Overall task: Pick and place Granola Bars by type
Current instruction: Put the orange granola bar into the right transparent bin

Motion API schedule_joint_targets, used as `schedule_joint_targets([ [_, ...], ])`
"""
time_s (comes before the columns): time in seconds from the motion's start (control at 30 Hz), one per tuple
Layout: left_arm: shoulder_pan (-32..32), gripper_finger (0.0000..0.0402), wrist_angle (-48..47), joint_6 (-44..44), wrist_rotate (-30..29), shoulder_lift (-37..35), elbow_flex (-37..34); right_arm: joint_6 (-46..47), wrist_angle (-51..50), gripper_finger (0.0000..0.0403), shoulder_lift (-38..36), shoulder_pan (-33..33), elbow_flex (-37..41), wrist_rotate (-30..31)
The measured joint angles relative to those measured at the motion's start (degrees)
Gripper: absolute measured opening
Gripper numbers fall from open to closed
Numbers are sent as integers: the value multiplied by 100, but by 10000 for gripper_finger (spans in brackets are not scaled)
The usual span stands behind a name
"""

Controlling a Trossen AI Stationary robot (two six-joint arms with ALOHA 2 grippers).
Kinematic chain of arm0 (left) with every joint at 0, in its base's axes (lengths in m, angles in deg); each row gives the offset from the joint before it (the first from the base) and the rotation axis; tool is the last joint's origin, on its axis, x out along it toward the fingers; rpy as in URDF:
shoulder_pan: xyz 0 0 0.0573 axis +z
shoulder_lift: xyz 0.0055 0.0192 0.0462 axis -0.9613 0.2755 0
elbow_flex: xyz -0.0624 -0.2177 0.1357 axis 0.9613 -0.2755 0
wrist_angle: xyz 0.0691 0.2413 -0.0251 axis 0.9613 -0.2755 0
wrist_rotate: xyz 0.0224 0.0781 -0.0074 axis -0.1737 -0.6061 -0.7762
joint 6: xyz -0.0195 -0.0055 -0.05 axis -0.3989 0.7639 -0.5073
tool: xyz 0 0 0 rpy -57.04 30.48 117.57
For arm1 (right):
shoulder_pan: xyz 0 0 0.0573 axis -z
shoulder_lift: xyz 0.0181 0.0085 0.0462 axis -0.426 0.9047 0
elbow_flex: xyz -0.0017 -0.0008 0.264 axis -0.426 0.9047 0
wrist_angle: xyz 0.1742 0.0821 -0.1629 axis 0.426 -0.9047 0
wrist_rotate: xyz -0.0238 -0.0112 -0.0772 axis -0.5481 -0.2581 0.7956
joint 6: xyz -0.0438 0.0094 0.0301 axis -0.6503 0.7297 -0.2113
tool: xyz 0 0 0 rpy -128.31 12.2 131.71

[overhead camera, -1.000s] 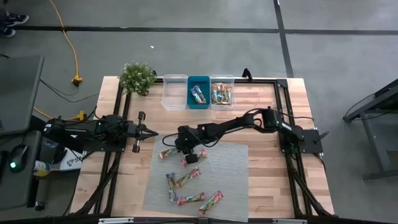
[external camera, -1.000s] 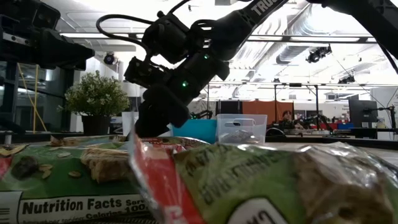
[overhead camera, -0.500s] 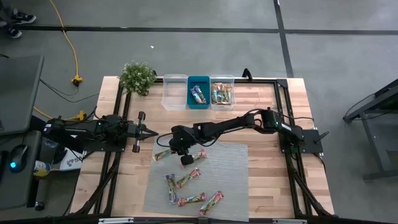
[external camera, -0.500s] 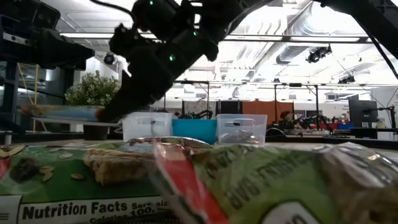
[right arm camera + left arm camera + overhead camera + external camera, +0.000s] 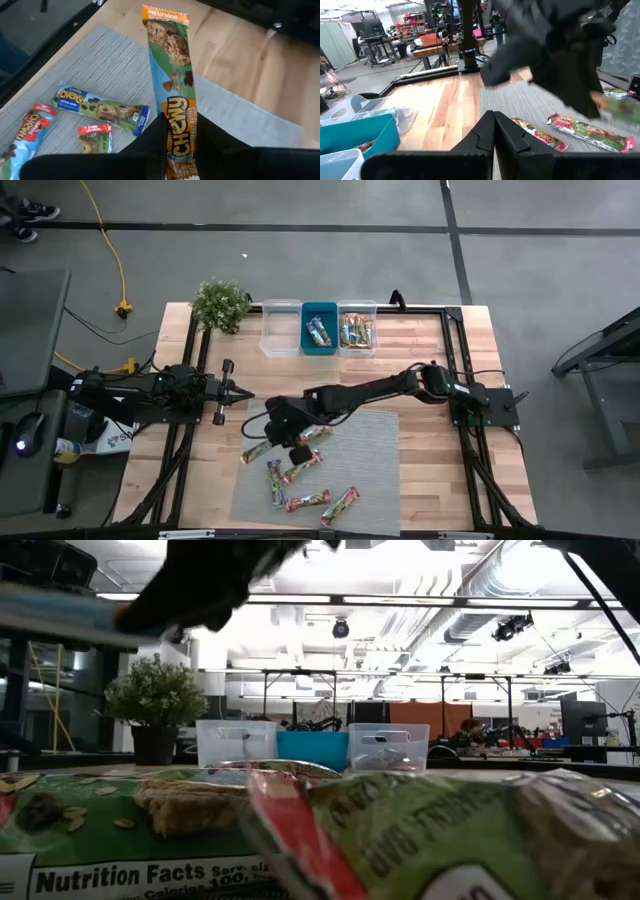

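While the right arm is stretched across the table from the right side, the right gripper (image 5: 181,131) is clamped on an orange-ended bar (image 5: 173,85), which is gripped near one end so that most of its length juts out past the fingertips. In the high view that bar (image 5: 254,452) is seen sticking out at the left edge of the grey mat (image 5: 370,470), with the gripper (image 5: 272,436) just beside it. Near it on the mat a blue-ended bar (image 5: 101,108) is seen, with a small red-and-green bar (image 5: 95,139) just beside that and a red-and-blue bar (image 5: 26,129) farther off. More bars (image 5: 305,485) are scattered over the front half of the mat. At the back of the table three bins are lined up side by side: a clear bin (image 5: 281,328), a teal bin (image 5: 320,330) with a bar inside, and a second clear bin (image 5: 357,328) with several bars inside. A potted plant (image 5: 220,304) is placed left of the bins. The left gripper (image 5: 493,131) is parked at the left side of the table, its jaws pressed together on nothing.
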Motion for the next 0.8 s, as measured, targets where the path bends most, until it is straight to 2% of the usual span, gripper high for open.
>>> schedule_joint_targets([
  [0.17, 2, 1, 0, 0, 0, 1, 0, -48, -971, 55, 0, -115, -863, 585],
  [0.33, 2, 1, 0, -2, 0, 2, 0, -156, -1490, 55, -37, -134, -1745, 1251],
  [0.47, 2, 1, 0, 0, 0, 2, 2, -78, -1212, 55, -524, -71, -1435, 2195],
  [0.63, 2, 1, 0, -1, 2, 2, 0, 228, -1694, 55, -916, 160, -1423, 3888],
  [0.7, 0, 1, 0, 0, 0, 2, 0, 487, -1951, 55, -1023, 307, -1421, 4400],
  [0.8, 2, 1, -2, -2, -2, 2, 0, 1102, -2425, 55, -1194, 570, -1419, 4853],
])
